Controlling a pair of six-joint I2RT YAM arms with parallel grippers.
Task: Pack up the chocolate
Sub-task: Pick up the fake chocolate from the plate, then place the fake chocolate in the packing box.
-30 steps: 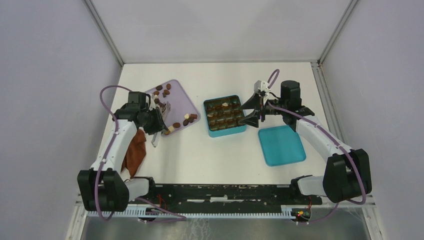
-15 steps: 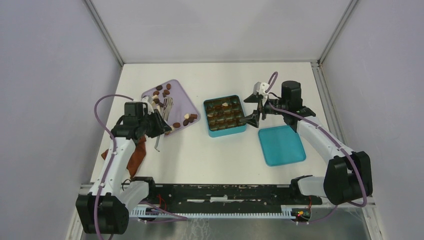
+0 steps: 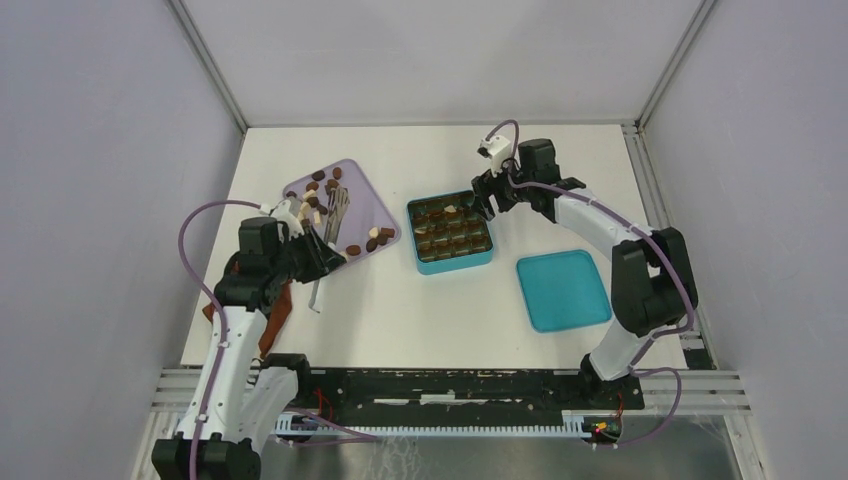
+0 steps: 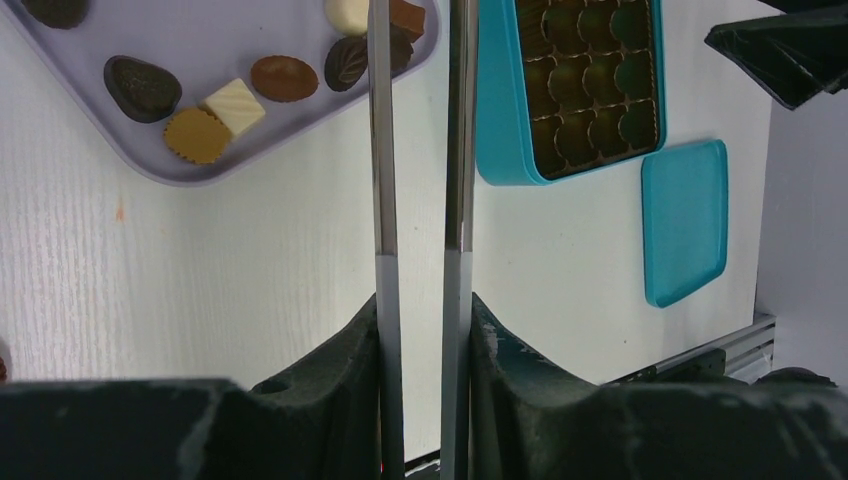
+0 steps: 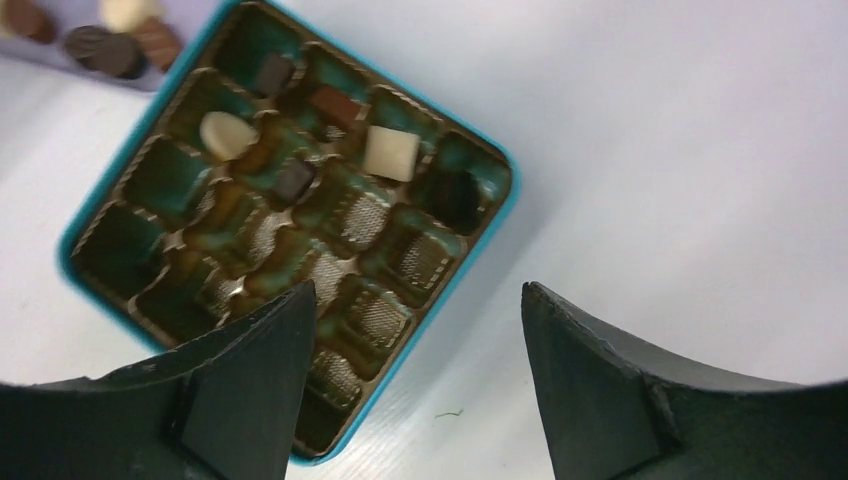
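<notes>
Left hand (image 4: 422, 335) clamped on tongs (image 4: 383, 150) crossing lilac tray (image 4: 190, 45) edge, chocolates (image 4: 233, 105) left of blades; right hand (image 5: 420, 345) apart over teal box (image 5: 478, 243) corner.

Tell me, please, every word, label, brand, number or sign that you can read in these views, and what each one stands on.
None: no readable text shows in any view.
The teal box, its lid, the lilac tray and the metal tongs are plain, with no label, brand or number.
The chocolate shows only moulded shapes, with no letters that can be made out.
</notes>
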